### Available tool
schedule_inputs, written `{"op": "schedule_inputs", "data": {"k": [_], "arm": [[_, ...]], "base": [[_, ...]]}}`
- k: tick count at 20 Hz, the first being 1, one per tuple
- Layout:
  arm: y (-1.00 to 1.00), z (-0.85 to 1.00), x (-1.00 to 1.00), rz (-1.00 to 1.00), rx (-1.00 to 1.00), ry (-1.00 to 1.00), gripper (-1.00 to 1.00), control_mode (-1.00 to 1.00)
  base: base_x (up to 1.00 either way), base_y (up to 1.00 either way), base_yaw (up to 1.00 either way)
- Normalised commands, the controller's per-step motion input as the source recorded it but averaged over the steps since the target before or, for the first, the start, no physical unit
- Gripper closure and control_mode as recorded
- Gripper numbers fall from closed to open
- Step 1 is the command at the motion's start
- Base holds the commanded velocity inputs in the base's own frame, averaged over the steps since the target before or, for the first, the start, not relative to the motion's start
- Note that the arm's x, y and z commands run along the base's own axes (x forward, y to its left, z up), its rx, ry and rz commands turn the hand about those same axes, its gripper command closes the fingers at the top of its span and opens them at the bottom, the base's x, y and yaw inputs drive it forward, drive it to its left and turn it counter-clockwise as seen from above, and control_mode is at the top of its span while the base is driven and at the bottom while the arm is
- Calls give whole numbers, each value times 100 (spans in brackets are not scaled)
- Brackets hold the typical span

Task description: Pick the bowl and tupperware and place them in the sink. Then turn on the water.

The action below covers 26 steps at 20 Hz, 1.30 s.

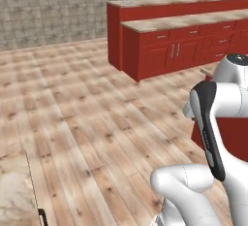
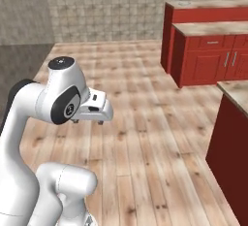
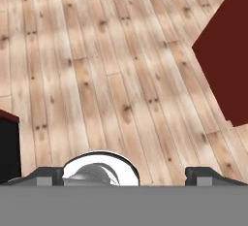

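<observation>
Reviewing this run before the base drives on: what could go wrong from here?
1. The red cabinet stands close on the robot's right, its corner near in the hand view; driving or swinging the arm that way may clip it.
2. The claw is open and empty, aimed at bare floor. No bowl, tupperware or sink appears here, so any grasp now would be blind.
</observation>
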Motion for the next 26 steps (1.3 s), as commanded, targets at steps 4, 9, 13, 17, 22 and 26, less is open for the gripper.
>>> {"op": "schedule_inputs", "data": {"k": [4, 9, 13, 17, 22, 26], "arm": [[0, 0, 0, 0, 0, 0, -100, 100], [0, 0, 0, 0, 0, 0, -100, 100], [0, 0, 0, 0, 0, 0, -100, 100], [0, 0, 0, 0, 0, 0, -100, 100], [0, 0, 0, 0, 0, 0, -100, 100], [0, 0, 0, 0, 0, 0, -100, 100]], "base": [[100, 88, -18], [100, 91, -16], [100, 91, -16], [100, 89, -17], [100, 79, -11], [100, 59, -2]]}}
